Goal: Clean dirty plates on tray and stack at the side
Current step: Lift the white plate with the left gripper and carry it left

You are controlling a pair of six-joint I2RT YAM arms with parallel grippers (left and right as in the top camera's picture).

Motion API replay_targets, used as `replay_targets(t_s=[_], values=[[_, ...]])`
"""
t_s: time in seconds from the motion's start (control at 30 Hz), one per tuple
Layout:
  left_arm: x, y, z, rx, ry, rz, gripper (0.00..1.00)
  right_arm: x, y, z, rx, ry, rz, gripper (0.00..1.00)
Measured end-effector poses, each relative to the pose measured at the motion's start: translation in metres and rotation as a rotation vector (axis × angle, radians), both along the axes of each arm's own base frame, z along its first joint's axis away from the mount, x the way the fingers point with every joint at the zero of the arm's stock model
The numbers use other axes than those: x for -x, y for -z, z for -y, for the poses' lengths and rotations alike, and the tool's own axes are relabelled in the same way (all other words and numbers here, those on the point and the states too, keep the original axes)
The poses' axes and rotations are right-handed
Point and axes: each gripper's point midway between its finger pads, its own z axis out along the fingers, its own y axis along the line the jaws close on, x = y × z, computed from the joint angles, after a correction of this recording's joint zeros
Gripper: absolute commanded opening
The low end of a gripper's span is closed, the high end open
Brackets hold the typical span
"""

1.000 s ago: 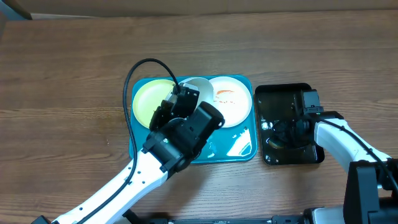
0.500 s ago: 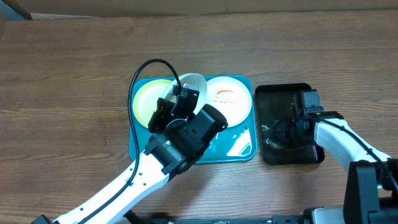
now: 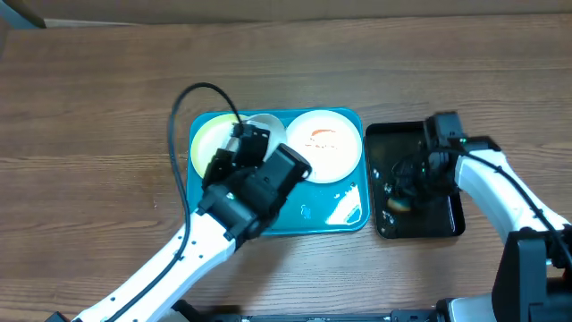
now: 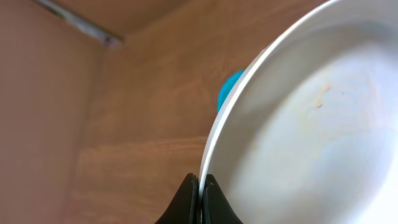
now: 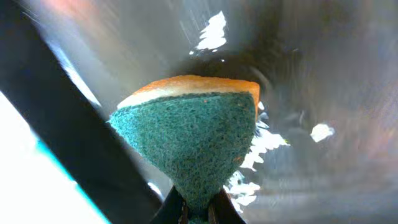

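While left jaws pinch the white plate (image 4: 311, 124) at its rim, steady it and bring the sponge (image 5: 193, 137), clamped in right jaws, from three o'clock

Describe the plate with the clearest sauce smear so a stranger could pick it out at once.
Find the teal tray in the middle of the table. The smeared white plate lies flat at its right end, nearest the black tray. Unlike the yellow-green plate and the other white plate pinched by the left hand, it shows an orange-red streak across its middle.
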Motion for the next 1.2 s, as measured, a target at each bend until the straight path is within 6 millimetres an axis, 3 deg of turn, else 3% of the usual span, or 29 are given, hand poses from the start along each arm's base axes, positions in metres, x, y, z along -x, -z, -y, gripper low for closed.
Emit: replay_targets(t_s=[0.07,0.17,0.47,0.7,0.97,1.2], values=[[-0.001,0.007,-0.007,0.047,-0.026,-0.029,0.04,-0.012,-0.007,0.0,0.004,-0.003,0.04,0.04],[-0.002,0.013,-0.014,0.12,-0.06,-0.052,0.04,-0.012,-0.005,0.001,0.009,-0.009,0.045,0.04],[0.007,0.013,-0.049,0.307,-0.167,-0.089,0.04,0.002,0.036,0.004,0.019,-0.014,0.056,0.04],[0.018,0.028,-0.1,0.464,-0.353,-0.157,0.04,0.001,0.037,0.004,0.018,-0.014,0.066,0.04],[0.028,0.041,-0.176,0.667,-0.628,-0.114,0.04,0.001,0.037,0.004,0.018,-0.014,0.065,0.04],[0.025,0.075,-0.221,0.769,-0.785,-0.129,0.04,0.002,0.037,0.004,0.019,-0.014,0.06,0.04]])
